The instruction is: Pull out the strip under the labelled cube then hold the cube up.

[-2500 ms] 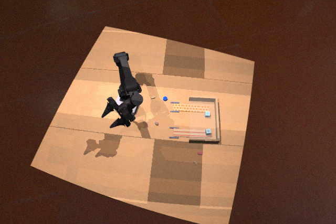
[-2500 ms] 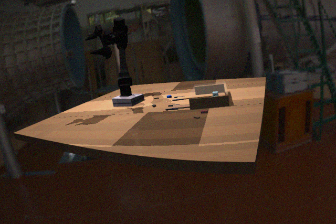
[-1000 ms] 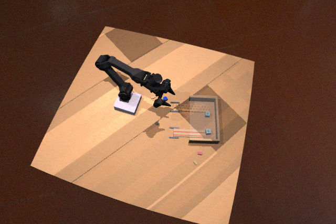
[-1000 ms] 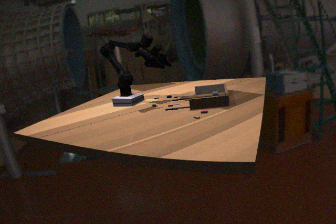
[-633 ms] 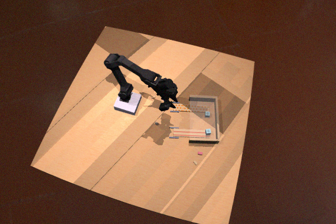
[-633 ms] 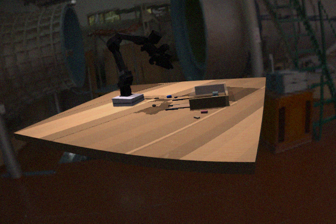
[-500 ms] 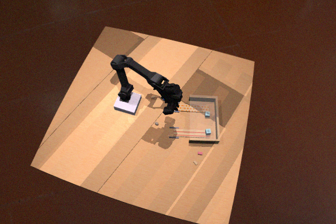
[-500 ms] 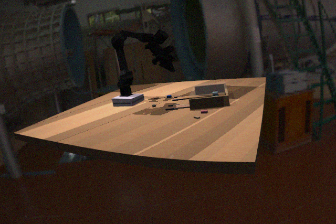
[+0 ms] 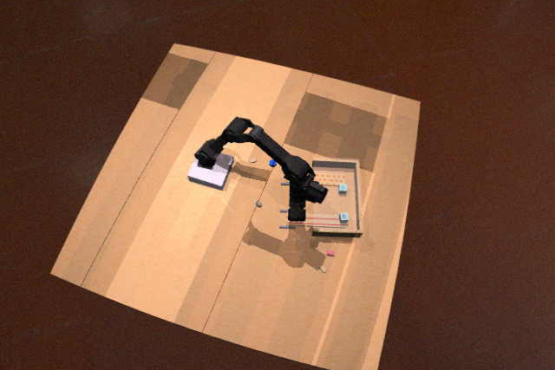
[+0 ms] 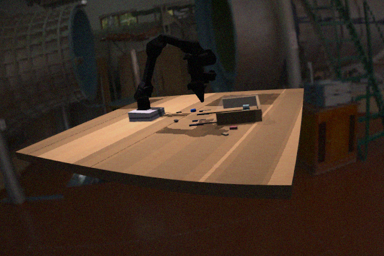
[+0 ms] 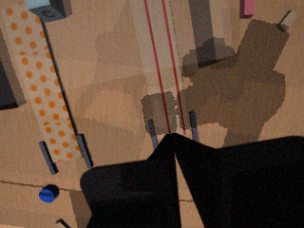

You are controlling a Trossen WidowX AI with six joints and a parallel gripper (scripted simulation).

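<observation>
A shallow walled tray (image 9: 358, 196) (image 10: 239, 117) holds two strips, each with a light blue cube at its far end. The orange-dotted strip (image 9: 329, 178) (image 11: 40, 85) carries one cube (image 9: 342, 187) (image 11: 45, 7). The red-lined strip (image 9: 320, 221) (image 11: 154, 57) carries the other cube (image 9: 343, 217). I cannot tell which cube has the label. My gripper (image 9: 296, 214) (image 10: 200, 98) (image 11: 171, 138) is shut with nothing in it. It hovers above the near end of the red-lined strip, between its two dark end bars (image 11: 152, 133) (image 11: 194, 125).
A blue disc (image 9: 272, 162) (image 11: 48, 193), a pink block (image 9: 330, 253) (image 11: 247, 7), a grey lump (image 9: 258, 204) and small tan blocks (image 9: 323, 269) (image 9: 253, 160) lie on the wooden table around the tray. The arm's white base (image 9: 208, 173) stands to the left.
</observation>
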